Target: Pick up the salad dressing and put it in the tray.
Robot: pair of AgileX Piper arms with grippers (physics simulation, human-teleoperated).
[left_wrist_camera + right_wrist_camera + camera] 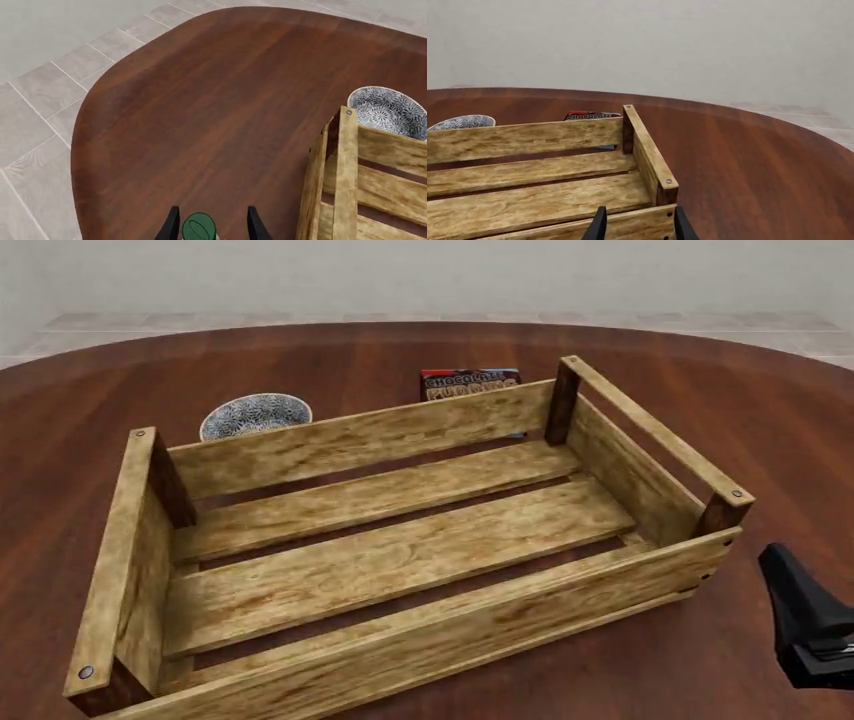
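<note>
Sim-rendered home dining spot: rounded dark-wood counter (200, 115), pale tile floor (47, 95), plain wall (647, 45), patterned bowl (255, 414) and pudding box (469, 382).

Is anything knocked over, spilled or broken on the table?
Nothing stands out. The tray sits flat and unbroken, the bowl is upright behind it, and nothing is spilled. The salad dressing sits between the left end effector's fingers.

Illumination is bright, even and diffuse across all three views; no single light source can be identified. The table (400, 350) shows a soft, broad sheen and no hard glare. Shadows are faint, limited to darker bands between the floor planks of the tray (441, 625). Renders are sharp throughout, with no blur, noise or visible edge distortion.
</note>
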